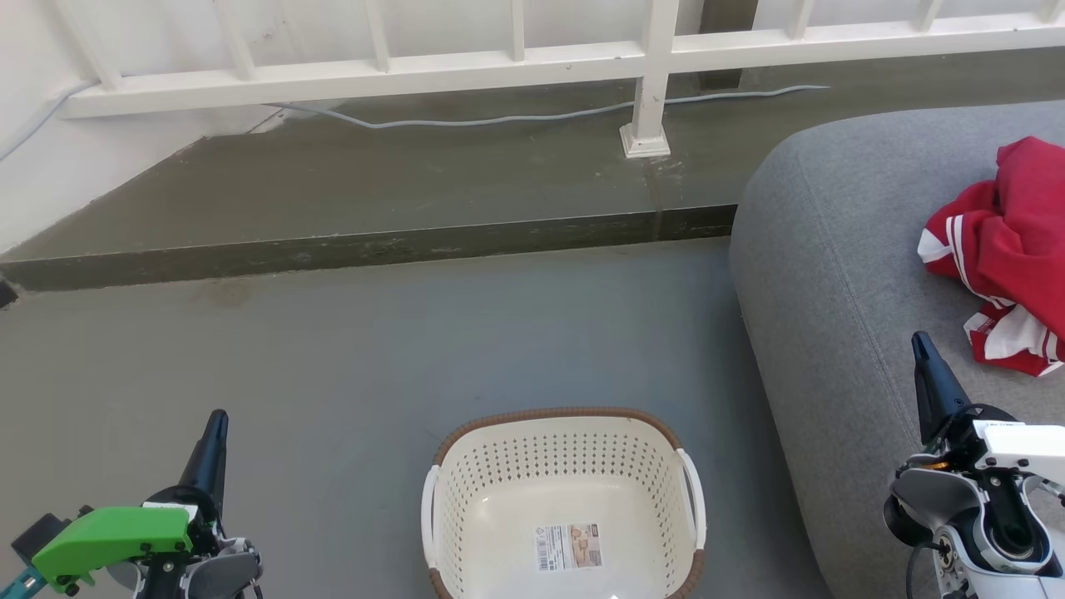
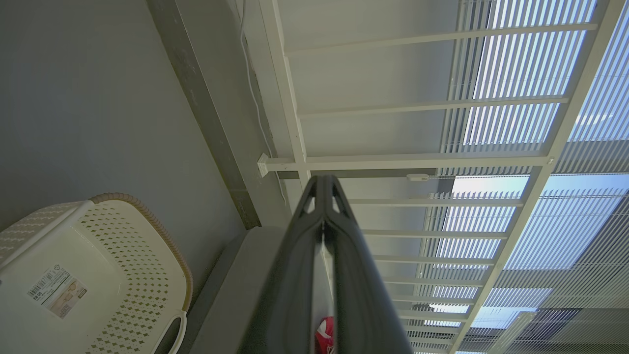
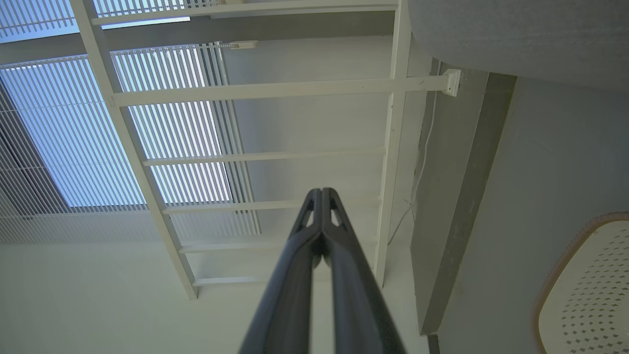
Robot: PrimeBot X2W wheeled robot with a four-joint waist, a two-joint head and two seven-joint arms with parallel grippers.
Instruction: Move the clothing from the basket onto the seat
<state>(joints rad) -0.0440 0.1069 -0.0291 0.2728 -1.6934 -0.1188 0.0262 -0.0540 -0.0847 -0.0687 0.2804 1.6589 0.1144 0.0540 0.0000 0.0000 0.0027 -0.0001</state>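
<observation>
The head view has the bright red, white-striped fabric clothing (image 1: 1007, 241) crumpled on the large grey upholstered seat (image 1: 832, 249) at the right. It lies well apart from the cream perforated plastic basket (image 1: 566, 457) on the near floor. The left wrist view catches a bit of the red clothing far beyond the clenched, empty left gripper's (image 2: 323, 183) fingers. In the right wrist view the right gripper (image 3: 322, 191) is clenched too, with slatted blinds (image 3: 172, 123) beyond.
</observation>
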